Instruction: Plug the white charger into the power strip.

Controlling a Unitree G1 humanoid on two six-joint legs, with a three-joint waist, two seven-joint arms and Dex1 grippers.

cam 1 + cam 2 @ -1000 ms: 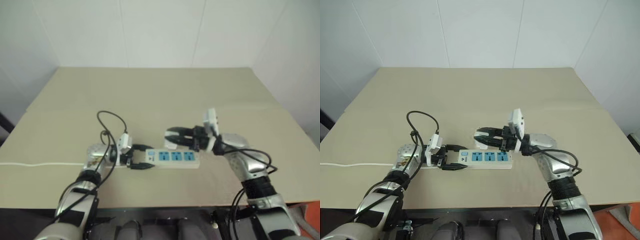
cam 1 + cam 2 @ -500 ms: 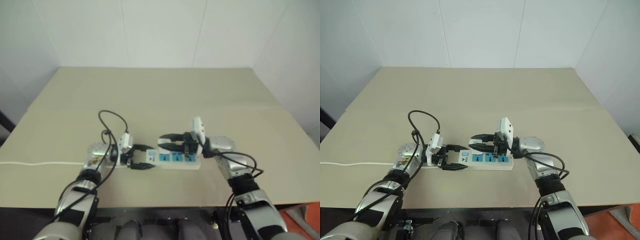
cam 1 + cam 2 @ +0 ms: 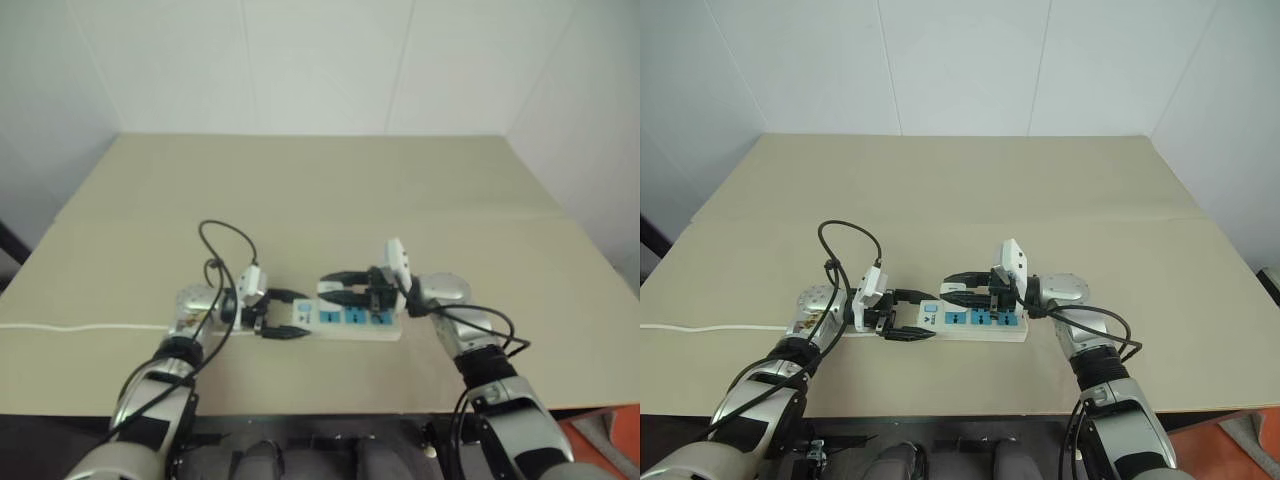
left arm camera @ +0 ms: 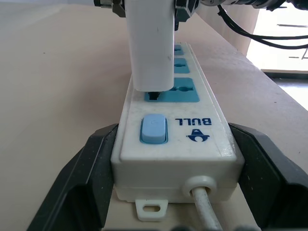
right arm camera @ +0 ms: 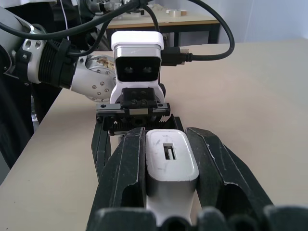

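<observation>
Right tool (image 5: pixel 169 192) level (gripping charger (image 4: pixel 149 45)) over strip (image 4: pixel 175 144).

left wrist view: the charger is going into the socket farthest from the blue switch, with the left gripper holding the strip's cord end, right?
Not that socket. The left wrist view shows the white charger entering the socket nearest the blue switch. The left gripper does straddle the power strip at its cord end.

On the tan tabletop (image 3: pixel 330 190), the left tool (image 3: pixel 290 313) brackets the power strip's (image 3: pixel 352 319) near end. The right tool (image 3: pixel 340 284) holds the white charger (image 3: pixel 331 290) over the strip's leftmost blue socket.
</observation>
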